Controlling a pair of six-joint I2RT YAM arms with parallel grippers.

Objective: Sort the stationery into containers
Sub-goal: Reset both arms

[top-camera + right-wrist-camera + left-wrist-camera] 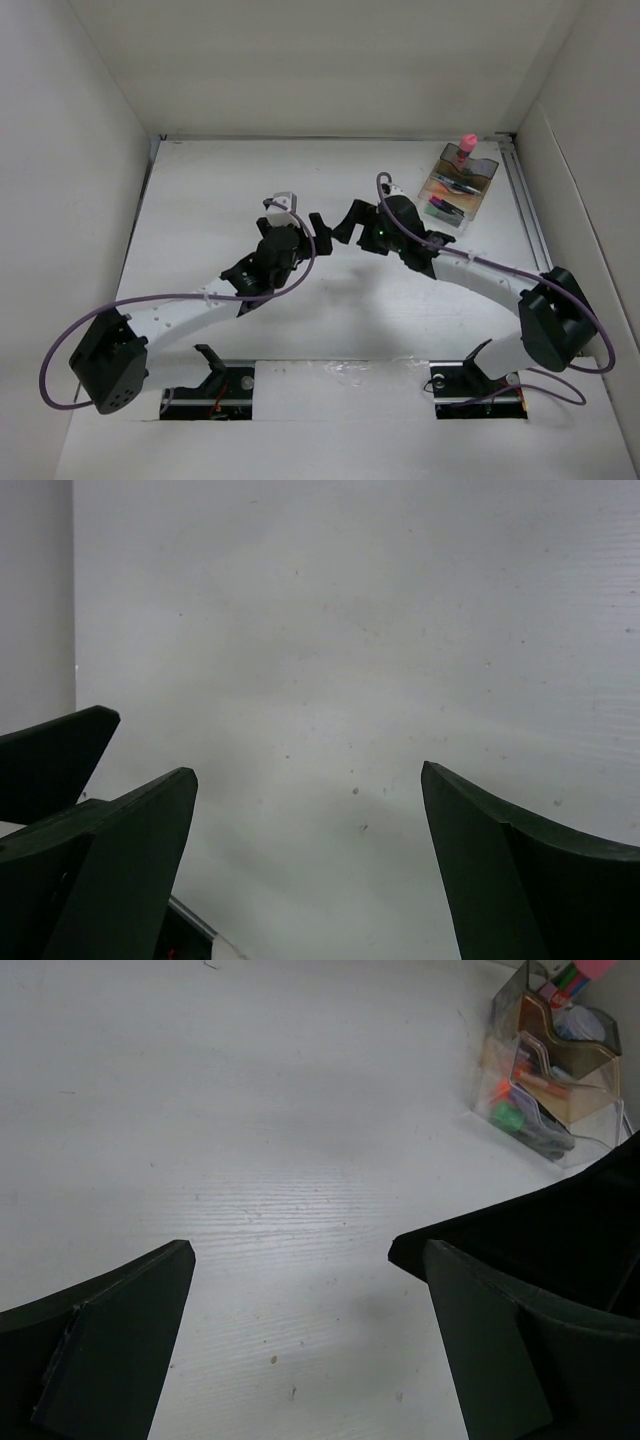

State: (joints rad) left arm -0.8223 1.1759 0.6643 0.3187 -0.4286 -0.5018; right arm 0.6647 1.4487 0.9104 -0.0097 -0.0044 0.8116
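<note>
The smoky-brown organiser (458,188) stands at the table's far right. It holds the pink-capped bottle (465,147), pens and markers. In the left wrist view the organiser (548,1065) is at the upper right, with orange- and green-tipped markers (510,1108) and the pink cap (602,968) inside it. My left gripper (320,230) is open and empty over bare table at the middle (308,1260). My right gripper (345,228) is open and empty (305,775), facing the left one closely. No stationery lies between the jaws of either gripper.
White walls (90,150) enclose the table on three sides. The right gripper's black body (560,1220) fills the right of the left wrist view. A left-gripper finger (55,755) shows at the left of the right wrist view.
</note>
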